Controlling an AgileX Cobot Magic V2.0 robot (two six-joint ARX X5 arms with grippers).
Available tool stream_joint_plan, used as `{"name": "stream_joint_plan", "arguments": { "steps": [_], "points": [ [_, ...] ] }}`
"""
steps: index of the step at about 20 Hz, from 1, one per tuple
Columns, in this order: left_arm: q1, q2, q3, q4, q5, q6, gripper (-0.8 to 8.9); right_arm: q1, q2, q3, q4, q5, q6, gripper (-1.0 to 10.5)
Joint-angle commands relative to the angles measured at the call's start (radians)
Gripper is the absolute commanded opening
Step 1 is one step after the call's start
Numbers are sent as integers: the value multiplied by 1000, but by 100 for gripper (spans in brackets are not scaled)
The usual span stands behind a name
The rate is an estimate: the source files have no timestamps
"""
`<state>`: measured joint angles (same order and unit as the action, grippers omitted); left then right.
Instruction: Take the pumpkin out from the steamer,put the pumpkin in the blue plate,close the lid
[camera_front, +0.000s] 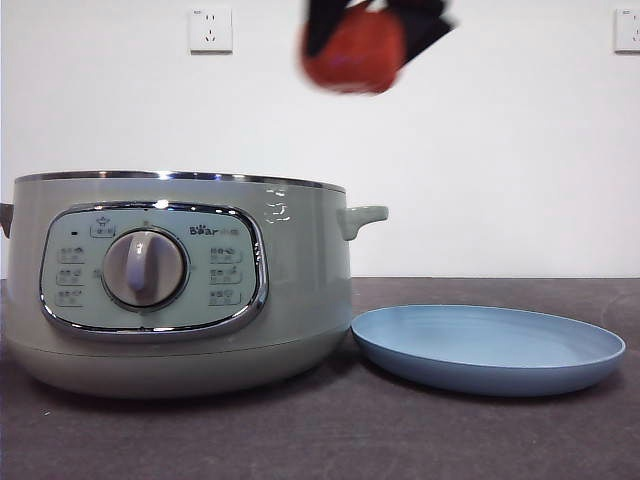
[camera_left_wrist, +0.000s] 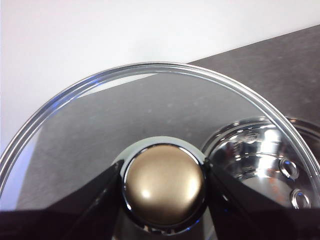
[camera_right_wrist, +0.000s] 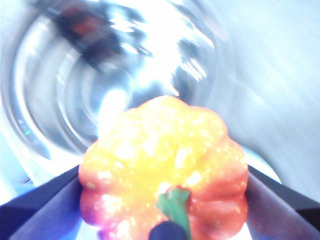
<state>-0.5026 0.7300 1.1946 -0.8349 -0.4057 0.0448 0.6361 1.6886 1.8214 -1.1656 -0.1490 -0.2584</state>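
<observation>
Steamer emptied, the pumpkin is clamped aloft by the right claw at one o'clock, plate unfilled, lid gripped in the left claw.

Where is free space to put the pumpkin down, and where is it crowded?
The blue plate is bare. Free table also lies in front of the steamer. The narrow gap where the plate meets the steamer is crowded. The right gripper holds the pumpkin high above; the left gripper holds the lid.
</observation>
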Motion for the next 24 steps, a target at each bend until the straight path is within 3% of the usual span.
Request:
{"name": "stream_joint_plan", "arguments": {
  "steps": [1,4,6,11,15,18,24],
  "points": [
    [-2,9,5,64,0,8,-9,-82,-27,-7,-110,-3,26,-11],
    [-2,31,5,75,43,8,-9,-186,-67,-76,-198,-10,28,-11],
    [-2,42,5,85,45,8,-9,-234,-124,-189,-154,-9,64,-12],
    [-2,64,5,119,68,8,-9,-293,-300,-573,163,-8,187,-11],
    [-2,87,5,129,76,8,-9,-280,-331,-775,427,-9,229,-11],
    [-3,101,5,132,101,8,-9,-267,-284,-822,573,-8,250,-11],
    [-2,124,5,135,108,8,-9,-252,-137,-822,664,-9,268,-11]
  ]
}}
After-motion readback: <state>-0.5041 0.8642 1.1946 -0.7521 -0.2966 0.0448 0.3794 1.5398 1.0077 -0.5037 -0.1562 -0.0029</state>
